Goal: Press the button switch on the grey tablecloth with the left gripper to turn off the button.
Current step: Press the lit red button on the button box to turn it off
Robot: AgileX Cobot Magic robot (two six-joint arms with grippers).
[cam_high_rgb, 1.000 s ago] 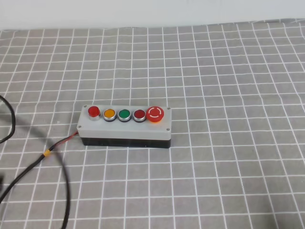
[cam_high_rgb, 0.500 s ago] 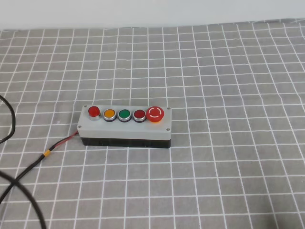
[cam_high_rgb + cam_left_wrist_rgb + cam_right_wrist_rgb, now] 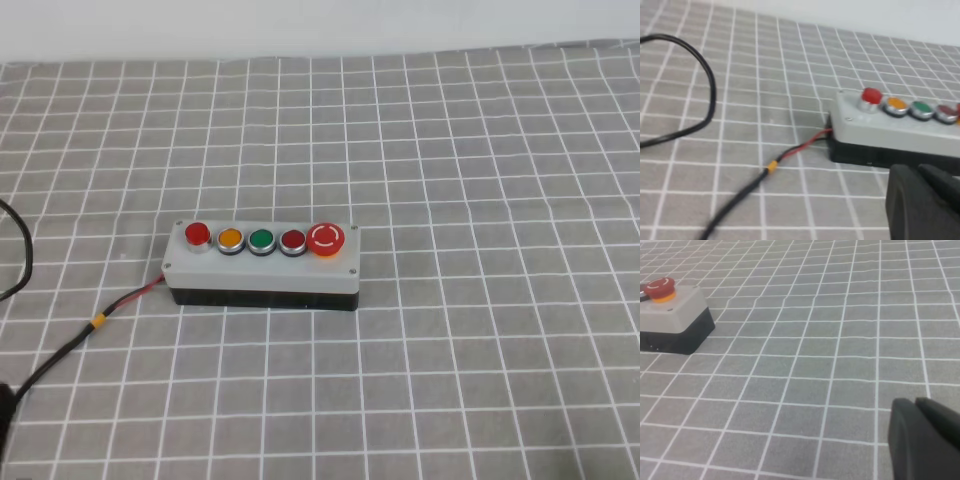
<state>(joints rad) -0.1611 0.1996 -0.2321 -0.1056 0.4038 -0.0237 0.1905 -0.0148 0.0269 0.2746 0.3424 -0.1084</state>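
The button switch (image 3: 262, 265), a light-grey box on a black base, lies on the grey tablecloth (image 3: 480, 180) left of centre. Its row holds the bright-red button (image 3: 197, 234) at the left end, then orange, green and dark red ones, and a big red mushroom button. In the left wrist view the button switch (image 3: 890, 135) and the button (image 3: 871, 95) sit at the right. My left gripper (image 3: 917, 172) is shut and empty, low in front of the box and apart from it. My right gripper (image 3: 915, 402) is shut and empty, far right of the box's mushroom end (image 3: 660, 287).
A red wire (image 3: 135, 295) leaves the box's left end and joins a black cable (image 3: 50, 365) running to the lower left. Another black cable loop (image 3: 710, 90) lies on the cloth left of the box. The cloth's far edge meets a white wall (image 3: 320, 25).
The black cable loop at the lower left of the exterior view has slid out of frame to the left. Only a dark shape shows at that edge now. The box has not moved.
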